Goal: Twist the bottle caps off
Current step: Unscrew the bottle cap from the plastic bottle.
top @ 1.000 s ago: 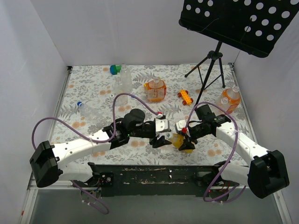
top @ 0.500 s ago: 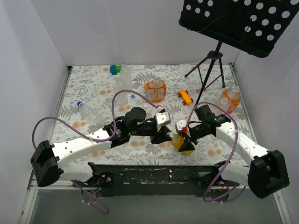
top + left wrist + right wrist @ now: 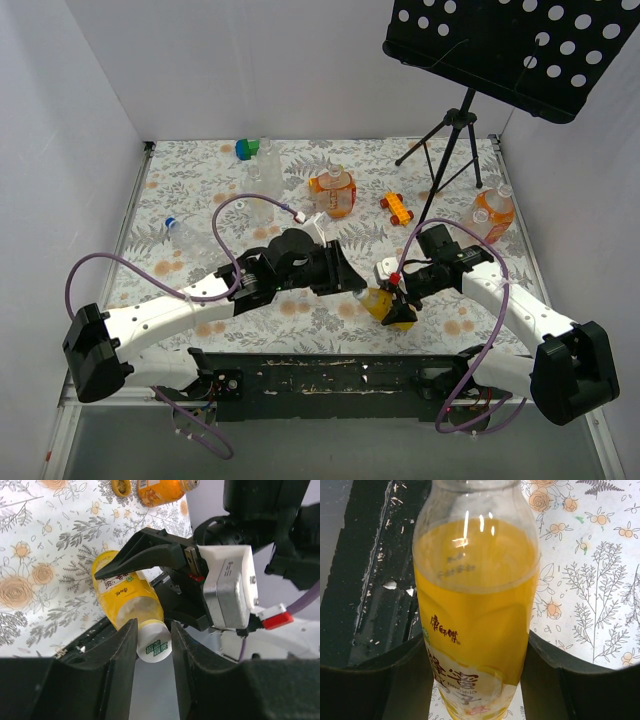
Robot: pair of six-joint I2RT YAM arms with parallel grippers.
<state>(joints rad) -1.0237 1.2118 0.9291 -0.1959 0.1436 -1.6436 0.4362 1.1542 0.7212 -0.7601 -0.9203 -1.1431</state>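
Note:
A small bottle of yellow liquid (image 3: 377,301) lies tilted in my right gripper (image 3: 399,309), which is shut round its body. In the right wrist view the bottle (image 3: 475,605) fills the gap between the right gripper's (image 3: 476,647) two fingers. Its white cap with green print (image 3: 153,644) sits between the fingers of my left gripper (image 3: 153,630), and both fingers touch it. The left gripper (image 3: 352,278) reaches in from the left at the bottle's neck. The same bottle shows in the left wrist view (image 3: 125,597), clamped by the right fingers (image 3: 142,557).
Two orange-liquid bottles stand at centre back (image 3: 332,192) and far right (image 3: 493,212). Clear bottles stand at the back (image 3: 265,172); one with a blue cap lies at left (image 3: 193,238). An orange toy car (image 3: 396,208), a green-and-blue block (image 3: 247,150) and a tripod (image 3: 450,140) are nearby.
My left wrist has rolled and its gripper has stayed at the bottle's cap; its cable has swung up. The right arm and the bottle have stayed put.

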